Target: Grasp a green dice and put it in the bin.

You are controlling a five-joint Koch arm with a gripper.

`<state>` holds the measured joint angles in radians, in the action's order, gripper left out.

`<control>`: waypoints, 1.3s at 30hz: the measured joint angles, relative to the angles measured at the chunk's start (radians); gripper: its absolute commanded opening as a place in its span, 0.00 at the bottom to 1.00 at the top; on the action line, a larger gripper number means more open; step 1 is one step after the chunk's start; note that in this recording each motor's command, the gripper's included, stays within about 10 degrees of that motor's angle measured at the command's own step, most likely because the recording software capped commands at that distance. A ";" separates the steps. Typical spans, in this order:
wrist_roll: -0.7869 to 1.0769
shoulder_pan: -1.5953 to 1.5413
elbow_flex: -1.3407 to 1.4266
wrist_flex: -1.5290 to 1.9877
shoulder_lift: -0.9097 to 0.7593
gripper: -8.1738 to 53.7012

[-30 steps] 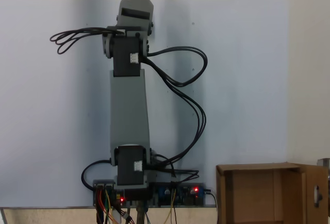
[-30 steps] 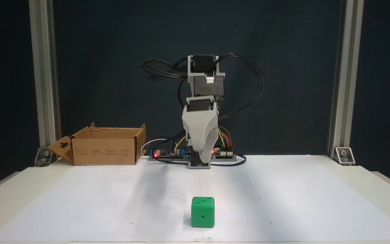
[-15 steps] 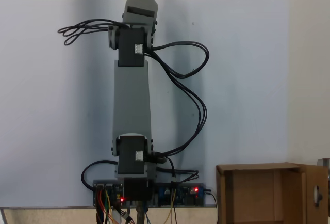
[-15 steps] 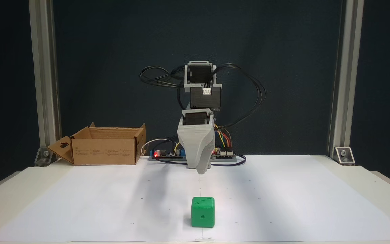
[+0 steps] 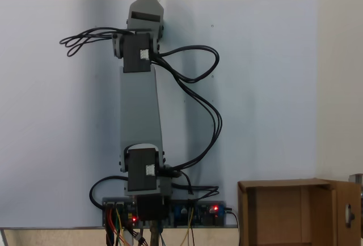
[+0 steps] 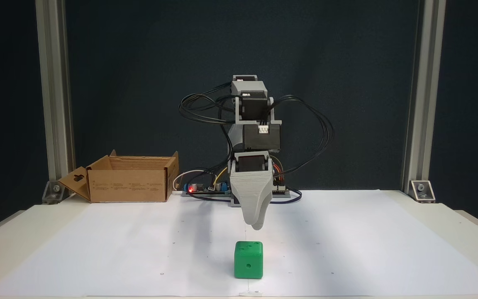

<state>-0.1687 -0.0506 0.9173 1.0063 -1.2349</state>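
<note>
You have the gripper (image 6: 257, 226) hanging tip-down just behind and above the green dice (image 6: 248, 260), likely lining up a grasp, though whether its jaws are parted I cannot tell, while the bin (image 6: 129, 179) waits well behind the dice, to your right.

Hand (image 6: 257, 225) hangs above green dice (image 6: 248, 260), open air between them. Bare white bench (image 6: 347, 249) on both sides of hand in that fixed view. Bin (image 6: 129, 178) well off to hand's right, back by bench edge, top open. Looping cables (image 6: 305, 124) behind hand, above it.
</note>
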 measured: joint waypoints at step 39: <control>0.005 0.032 -0.011 0.055 0.114 0.80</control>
<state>-0.1641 -0.0184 0.9066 1.0615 -1.1213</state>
